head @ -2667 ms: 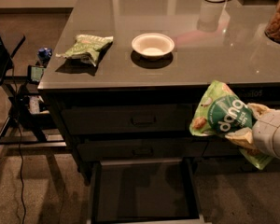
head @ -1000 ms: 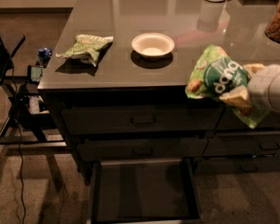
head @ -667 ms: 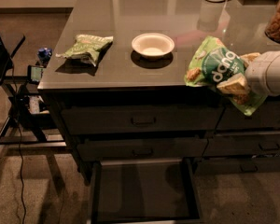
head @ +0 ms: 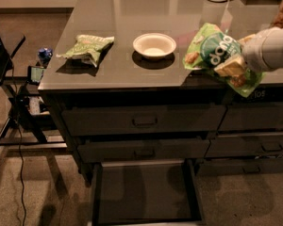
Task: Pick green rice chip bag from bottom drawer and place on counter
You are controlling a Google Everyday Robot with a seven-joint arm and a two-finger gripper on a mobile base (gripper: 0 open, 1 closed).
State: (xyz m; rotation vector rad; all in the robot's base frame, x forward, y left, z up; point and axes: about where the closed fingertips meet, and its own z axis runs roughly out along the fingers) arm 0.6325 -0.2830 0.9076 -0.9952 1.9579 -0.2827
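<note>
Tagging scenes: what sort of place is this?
Probably a kitchenette or break room: grey counter over drawers, bowl, snack bag. The gripper holds the green rice chip bag at the counter's front edge.

— Where's your pincer (head: 229, 66)?
— Your pale arm (head: 271, 48) extends level from the right side; the pincer at its tip is by the table's (head: 122, 13) front edge, fingers clamped on the green rice chip bag (head: 211, 48).

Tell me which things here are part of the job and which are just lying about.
Job: green rice chip bag; gripper holding it at right, over the counter edge; open bottom drawer.
Lying about: olive bag, white bowl.
</note>
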